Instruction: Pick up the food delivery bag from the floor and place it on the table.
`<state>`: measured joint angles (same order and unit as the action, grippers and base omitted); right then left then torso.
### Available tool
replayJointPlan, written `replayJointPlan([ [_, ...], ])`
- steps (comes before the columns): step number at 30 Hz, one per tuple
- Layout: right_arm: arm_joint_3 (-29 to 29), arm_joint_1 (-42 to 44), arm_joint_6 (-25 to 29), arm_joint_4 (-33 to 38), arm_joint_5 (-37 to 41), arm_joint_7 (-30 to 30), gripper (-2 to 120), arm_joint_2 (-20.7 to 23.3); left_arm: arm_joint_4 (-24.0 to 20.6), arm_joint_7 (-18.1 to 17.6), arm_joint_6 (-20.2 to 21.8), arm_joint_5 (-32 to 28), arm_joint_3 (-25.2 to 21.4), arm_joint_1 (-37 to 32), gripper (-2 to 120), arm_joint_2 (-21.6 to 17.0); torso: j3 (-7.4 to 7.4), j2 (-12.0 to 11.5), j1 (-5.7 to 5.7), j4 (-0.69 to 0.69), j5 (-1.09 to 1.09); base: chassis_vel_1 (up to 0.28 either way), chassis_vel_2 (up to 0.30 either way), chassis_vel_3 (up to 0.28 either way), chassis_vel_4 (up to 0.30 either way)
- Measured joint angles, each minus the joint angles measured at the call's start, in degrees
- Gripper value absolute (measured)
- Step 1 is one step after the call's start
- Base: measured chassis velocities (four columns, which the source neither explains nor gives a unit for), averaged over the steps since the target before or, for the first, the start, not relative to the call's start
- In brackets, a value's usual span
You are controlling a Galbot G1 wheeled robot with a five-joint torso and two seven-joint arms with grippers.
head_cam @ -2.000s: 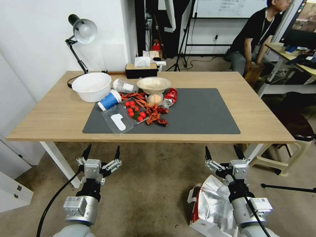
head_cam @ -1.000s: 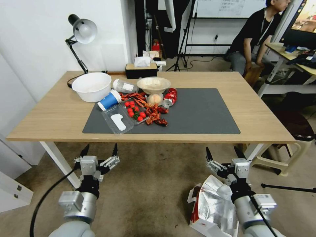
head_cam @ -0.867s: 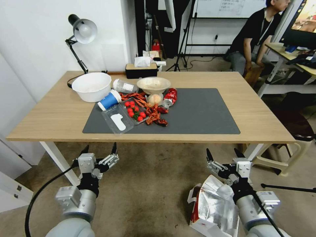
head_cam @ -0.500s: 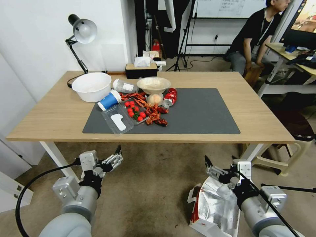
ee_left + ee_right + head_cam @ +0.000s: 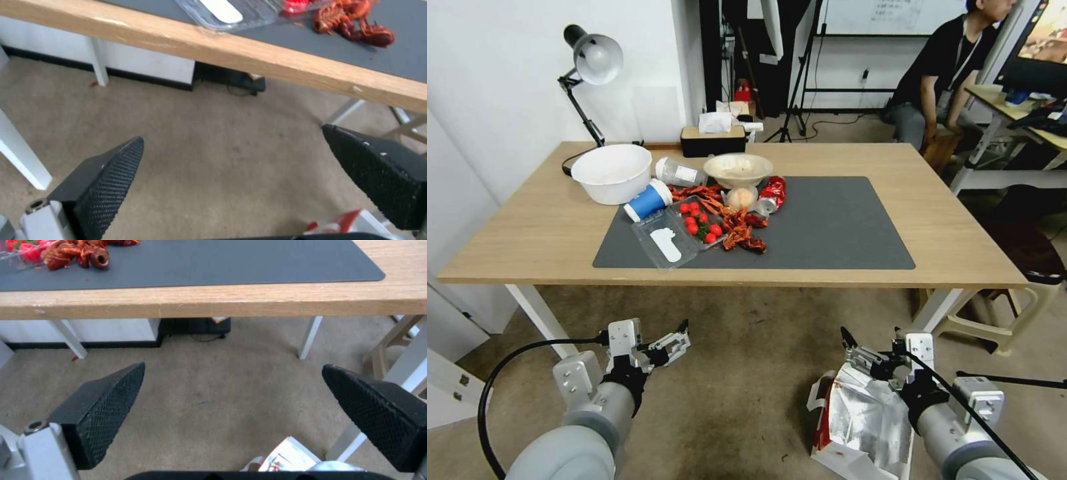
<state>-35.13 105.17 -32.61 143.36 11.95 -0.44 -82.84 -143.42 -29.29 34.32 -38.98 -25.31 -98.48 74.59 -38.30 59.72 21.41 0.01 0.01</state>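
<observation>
Bare floor point(image 5: 740, 373) before table point(image 5: 527, 227) edge, both spread grippers point(image 5: 650, 337) point(image 5: 870, 333) low, bag point(image 5: 860, 420) under right

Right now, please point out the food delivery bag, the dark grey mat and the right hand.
food delivery bag point(image 5: 864, 420), head view, foil lining.
dark grey mat point(image 5: 834, 227), head view, bare middle.
right hand point(image 5: 872, 335), head view, between fingertips.

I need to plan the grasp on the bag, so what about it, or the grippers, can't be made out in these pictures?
- Food delivery bag, head view: its right side sits behind the right gripper and arm; its bottom is cut by the frame edge.
- Bag handles: only a white loop at the left edge shows.
- Wrist views: only a corner of the bag enters the frame.
- Left gripper, head view: one fingertip sits behind its body.
</observation>
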Motion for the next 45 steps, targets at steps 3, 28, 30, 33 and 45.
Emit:
replayJointPlan([
  [3,0.0,0.02,0.06,-0.01,-0.02,0.0,100,0.0,0.03,0.24,-0.6,0.51,-0.07,-0.2,100,-0.02,0.47,-0.81,-0.33,-0.01,-0.01,0.0,0.0,0.0,0.0],
  [28,-0.08,-0.35,3.36,-0.11,0.67,-0.01,100,0.92,0.17,3.48,-5.0,5.19,-0.46,0.31,100,0.05,4.28,-7.59,-3.31,-0.01,-0.01,0.0,0.0,0.0,0.0],
  [30,-0.33,-0.54,4.19,-0.11,1.48,-0.63,100,1.07,0.17,4.09,-6.29,6.15,-0.36,0.51,100,-0.23,4.82,-8.48,-3.66,-0.01,-0.01,0.0,0.0,0.0,0.0],
  [33,-0.45,-0.62,4.51,-0.11,1.89,-0.91,100,1.07,0.17,4.39,-6.98,6.77,-0.27,0.62,100,-0.32,5.17,-9.09,-3.9,-0.01,-0.01,0.0,0.0,0.0,0.0],
  [45,-0.65,-0.68,4.79,-0.11,2.01,-1.31,100,0.99,0.18,4.84,-7.76,7.7,0.04,0.83,100,-0.44,7.11,-12.5,-5.38,-0.01,-0.01,0.0,0.0,0.0,0.0],
])
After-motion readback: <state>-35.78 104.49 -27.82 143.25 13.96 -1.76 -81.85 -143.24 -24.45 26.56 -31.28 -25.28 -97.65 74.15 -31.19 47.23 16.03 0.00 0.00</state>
